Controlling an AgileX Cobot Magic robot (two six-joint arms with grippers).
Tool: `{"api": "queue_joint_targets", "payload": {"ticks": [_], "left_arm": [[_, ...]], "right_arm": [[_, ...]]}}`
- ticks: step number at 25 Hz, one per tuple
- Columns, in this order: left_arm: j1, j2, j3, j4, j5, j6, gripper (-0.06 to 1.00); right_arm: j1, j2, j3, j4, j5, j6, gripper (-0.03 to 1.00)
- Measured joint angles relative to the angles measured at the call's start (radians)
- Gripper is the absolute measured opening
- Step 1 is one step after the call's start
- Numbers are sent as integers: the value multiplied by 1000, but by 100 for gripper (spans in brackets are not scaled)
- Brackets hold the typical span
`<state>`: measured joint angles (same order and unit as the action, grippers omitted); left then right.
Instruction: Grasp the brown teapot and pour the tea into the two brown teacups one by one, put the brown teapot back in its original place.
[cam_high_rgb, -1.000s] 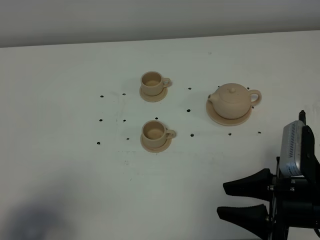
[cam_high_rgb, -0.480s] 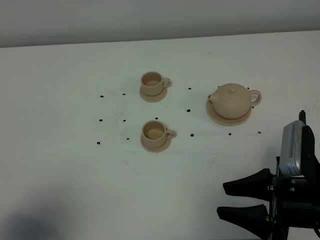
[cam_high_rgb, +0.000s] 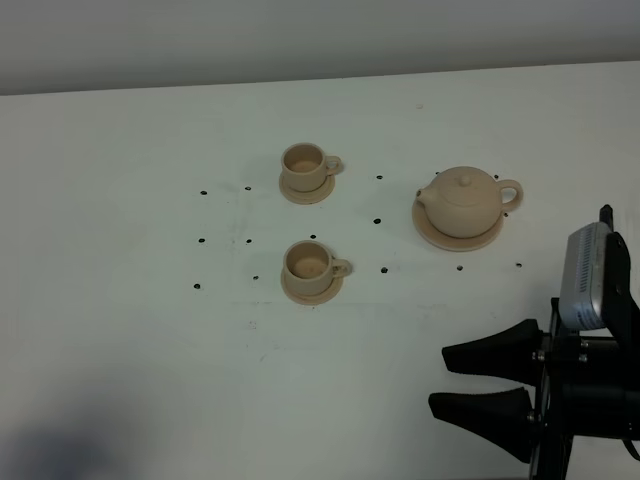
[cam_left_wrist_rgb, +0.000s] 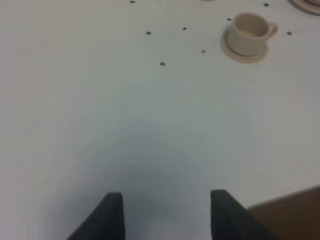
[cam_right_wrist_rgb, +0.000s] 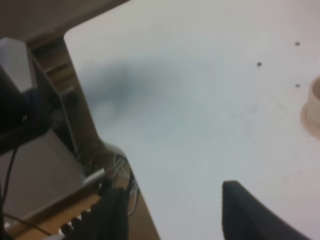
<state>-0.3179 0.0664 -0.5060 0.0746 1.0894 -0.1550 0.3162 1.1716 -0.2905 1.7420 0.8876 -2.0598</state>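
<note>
the teapot (cam_high_rgb: 462, 203) stands upright with its lid on, on the big saucer (cam_high_rgb: 436, 236), well apart from the fingers of the right gripper (cam_high_rgb: 440, 378) and off to the side of the farther finger, not in front of the tips. its long axis, from spout to handle, lies roughly along the line in which those fingers point: the spout faces the same way as the fingertips and the loop handle faces back toward the arm's side. the right gripper's two dark fingers are part open with nothing between them, hanging over the bare white table (cam_high_rgb: 120, 300). out beyond the fingertips, also well apart, the near cup (cam_high_rgb: 309, 263) and the far cup (cam_high_rgb: 304, 165) sit on their small saucers (cam_high_rgb: 325, 292), both handles turned toward the teapot; the spout points into the space between the two. small black dots (cam_high_rgb: 383, 269) mark the table around the cups and the teapot, and nothing lies between the fingers and the teapot. the left gripper (cam_left_wrist_rgb: 166, 196) shows only in its wrist view, fingers part open and released above bare table, with a cup (cam_left_wrist_rgb: 248, 31) far ahead of the tips; i cannot tell which of the two it is.
</note>
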Motion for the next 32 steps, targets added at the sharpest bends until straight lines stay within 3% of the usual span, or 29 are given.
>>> {"api": "queue_joint_targets", "payload": {"ticks": [6,12,21,32], "left_arm": [[179,0,0,0,0,4,43],[287,-3,0,0,0,4,43],[297,-64,1,1,-1,4,43],[297,-65,1,1,-1,4,43]], "right_arm": [[0,0,-55,0,-18,73,42],[0,0,-123,-23,-134,192,42],[0,2,-283,-181,-272,424,42],[0,99,-503,-582,-343,801,42]]}}
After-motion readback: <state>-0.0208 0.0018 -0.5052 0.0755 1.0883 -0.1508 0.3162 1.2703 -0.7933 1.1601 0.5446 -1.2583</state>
